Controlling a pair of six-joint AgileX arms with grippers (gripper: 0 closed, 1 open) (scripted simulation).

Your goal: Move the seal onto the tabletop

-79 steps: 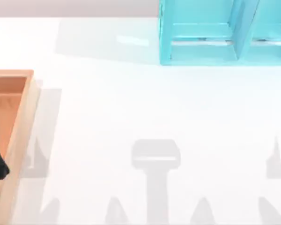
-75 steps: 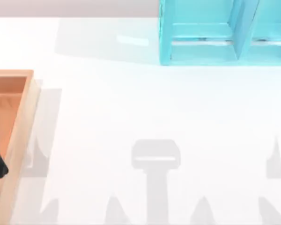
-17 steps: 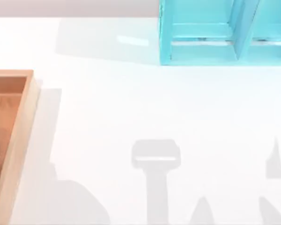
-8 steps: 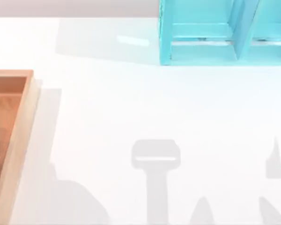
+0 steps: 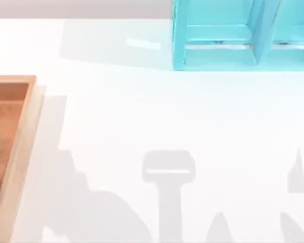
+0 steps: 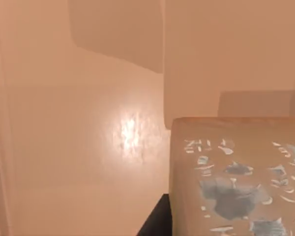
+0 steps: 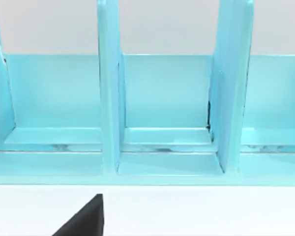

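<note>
The seal sits right up against the left wrist camera, above the wooden tray floor — probably carried clear for the table. Whether either pincer is apart or clamped, I cannot tell. The right arm faces the turquoise shelf unit.

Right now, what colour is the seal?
Tan-brown with pale marks; the seal shows best in the left wrist view.
</note>
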